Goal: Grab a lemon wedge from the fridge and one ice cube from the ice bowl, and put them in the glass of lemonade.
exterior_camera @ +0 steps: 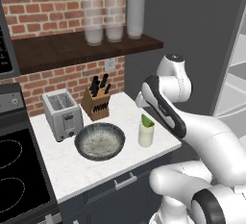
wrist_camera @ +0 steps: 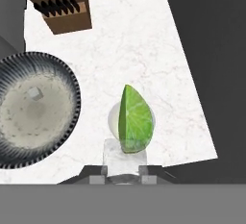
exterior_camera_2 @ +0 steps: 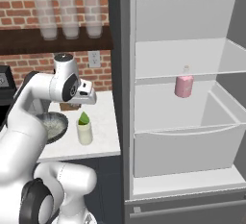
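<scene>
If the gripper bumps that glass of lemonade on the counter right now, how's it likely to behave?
The glass of lemonade is taller than wide and stands near the counter edge, so a side knock could tip it. The liquid probably steadies it but may slosh. The lemon wedge pokes above the rim and might fall out.

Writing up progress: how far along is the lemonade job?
Done: lemon wedge sits in the glass. In hand: an ice cube between the gripper's fingertips, above the glass. Left: dropping it in. The fridge stands open.
</scene>
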You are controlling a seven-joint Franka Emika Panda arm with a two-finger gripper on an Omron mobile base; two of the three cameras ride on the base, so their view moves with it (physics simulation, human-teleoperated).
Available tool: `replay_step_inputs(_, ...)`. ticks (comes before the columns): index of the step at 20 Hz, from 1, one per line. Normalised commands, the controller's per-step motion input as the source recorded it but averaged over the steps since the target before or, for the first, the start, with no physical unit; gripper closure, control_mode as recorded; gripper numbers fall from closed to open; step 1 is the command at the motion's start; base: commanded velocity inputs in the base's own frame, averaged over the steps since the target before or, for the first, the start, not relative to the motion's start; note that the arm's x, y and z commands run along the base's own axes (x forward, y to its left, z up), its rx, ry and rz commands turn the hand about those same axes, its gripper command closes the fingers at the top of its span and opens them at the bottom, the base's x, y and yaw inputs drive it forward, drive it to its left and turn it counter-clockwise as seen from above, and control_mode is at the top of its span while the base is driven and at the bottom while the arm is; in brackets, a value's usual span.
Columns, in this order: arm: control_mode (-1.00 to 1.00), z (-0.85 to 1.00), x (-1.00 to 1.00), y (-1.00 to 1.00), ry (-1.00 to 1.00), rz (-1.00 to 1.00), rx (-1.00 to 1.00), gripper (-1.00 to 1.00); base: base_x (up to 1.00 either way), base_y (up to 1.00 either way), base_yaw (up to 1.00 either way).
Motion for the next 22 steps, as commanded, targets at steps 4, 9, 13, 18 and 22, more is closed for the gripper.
replay_step_inputs(4, -1.0, -0.07, 0.01, 0.0, 0.0, 0.0, 0.0, 1.0, 0.0, 0.0, 0.0)
replay_step_inputs(9, -1.0, -0.02, 0.14, 0.0, 0.0, 0.0, 0.0, 1.0, 0.0, 0.0, 0.0)
replay_step_inputs(13, -1.0, 0.0, 0.16, 0.0, 0.01, 0.0, 0.0, 1.0, 0.0, 0.0, 0.0)
replay_step_inputs(18, -1.0, -0.04, 0.08, 0.0, 0.05, -0.04, 0.0, 1.0, 0.0, 0.0, 0.0)
replay_step_inputs(22, -1.0, -0.07, 0.16, 0.0, 0.07, -0.07, 0.0, 1.0, 0.0, 0.0, 0.0)
